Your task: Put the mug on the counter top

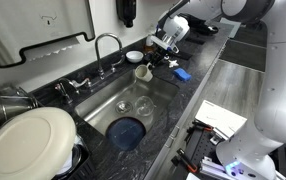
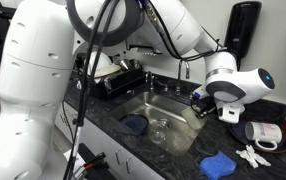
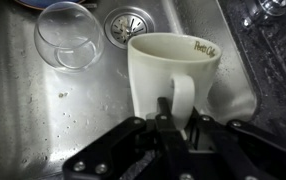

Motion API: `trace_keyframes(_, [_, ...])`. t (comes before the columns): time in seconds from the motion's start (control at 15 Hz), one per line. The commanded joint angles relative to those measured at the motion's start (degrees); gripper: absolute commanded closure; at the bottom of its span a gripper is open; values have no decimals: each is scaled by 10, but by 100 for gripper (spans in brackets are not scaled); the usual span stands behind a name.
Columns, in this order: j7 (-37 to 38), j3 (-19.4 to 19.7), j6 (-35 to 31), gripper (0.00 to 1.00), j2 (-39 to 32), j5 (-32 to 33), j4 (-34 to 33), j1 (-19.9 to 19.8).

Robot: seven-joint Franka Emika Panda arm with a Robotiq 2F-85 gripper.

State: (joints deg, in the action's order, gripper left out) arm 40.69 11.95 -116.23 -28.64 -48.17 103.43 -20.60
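The pale beige-white mug (image 3: pixel 168 65) fills the wrist view, upright, with its handle towards me. My gripper (image 3: pixel 180 110) is shut on that handle, one finger on each side. In both exterior views the mug (image 1: pixel 143 72) (image 2: pixel 227 112) hangs from the gripper (image 1: pixel 155 60) (image 2: pixel 211 102) at the far end of the steel sink (image 1: pixel 111 100), close to its rim. The dark speckled counter top (image 1: pixel 201 78) (image 2: pixel 183 150) runs alongside the sink. Whether the mug's base touches anything is hidden.
A clear glass (image 3: pixel 65 35) lies on the sink floor beside the drain (image 3: pixel 130 25). A blue plate (image 1: pixel 126 130) lies in the sink. A faucet (image 1: pixel 105 45), a white bowl (image 1: pixel 134 56), a blue sponge (image 1: pixel 182 74) and stacked plates (image 1: pixel 28 140) stand around.
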Motion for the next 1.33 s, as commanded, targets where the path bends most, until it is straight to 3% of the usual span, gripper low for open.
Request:
trace_keyframes(0.0, [-16,9,50,96,10,-26,-23,-15])
trace_keyframes(0.27, [-13,20,42,96,6,-49,-22,-21])
trace_keyframes(0.87, [-42,59,54,96,-27,-196,50,-75])
trace_keyframes(1.27, [-36,86,66,96,-30,-234,76,-83])
